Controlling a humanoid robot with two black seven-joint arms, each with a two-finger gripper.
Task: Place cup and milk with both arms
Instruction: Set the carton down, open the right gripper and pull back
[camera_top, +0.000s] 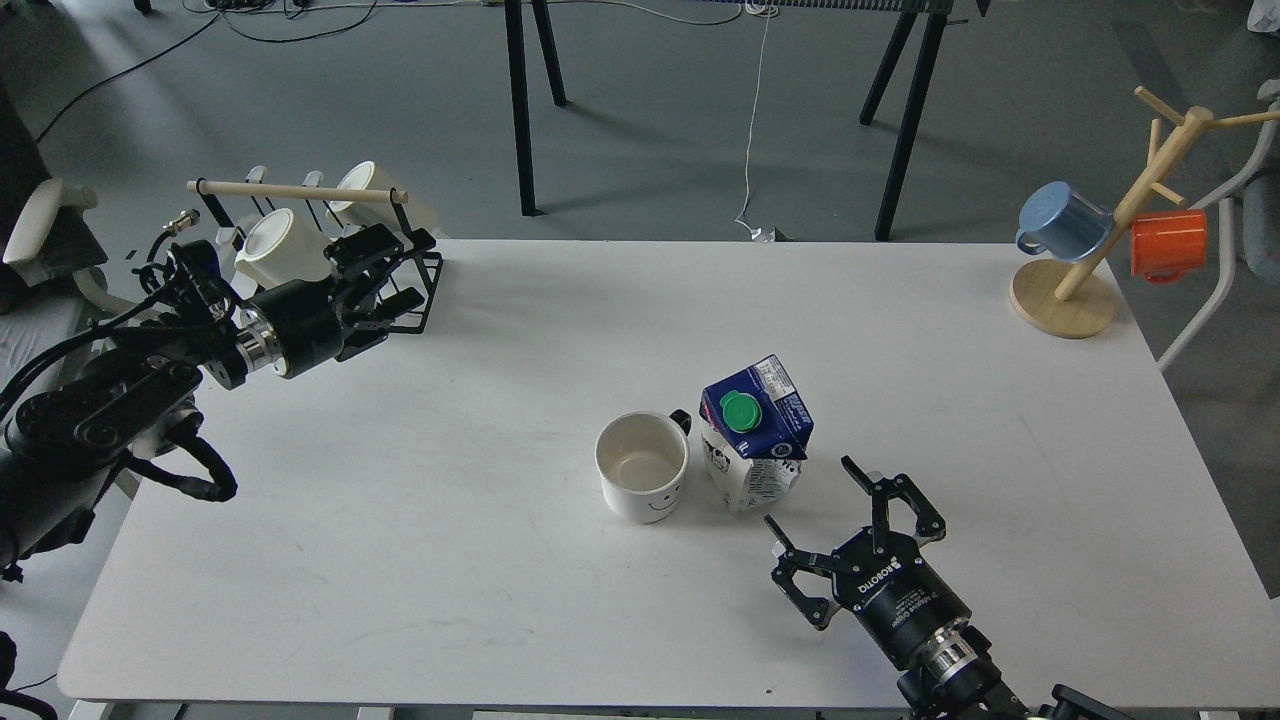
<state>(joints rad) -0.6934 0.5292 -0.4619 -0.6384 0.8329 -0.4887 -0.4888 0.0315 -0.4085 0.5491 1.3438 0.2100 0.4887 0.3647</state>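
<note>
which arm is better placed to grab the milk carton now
Right. The right gripper is open just beside the milk carton, fingers pointing toward it. The left gripper is far off by the mug rack, with the cup between it and the carton.

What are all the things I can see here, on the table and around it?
cup: 1, white with a black handle and a smiley face, table centre, upright, empty
milk: 1, carton with dark blue top, white body and green cap, just right of the cup
cream mugs: 2, on a black rack with a wooden bar, far left corner
mug tree: 1, light wood, far right corner
blue mug: 1, hanging on the mug tree
orange mug: 1, hanging on the mug tree
table: 1, white
left gripper: 1, black, near the rack, its fingers hard to tell apart
right gripper: 1, black, open, just short of the milk
</note>
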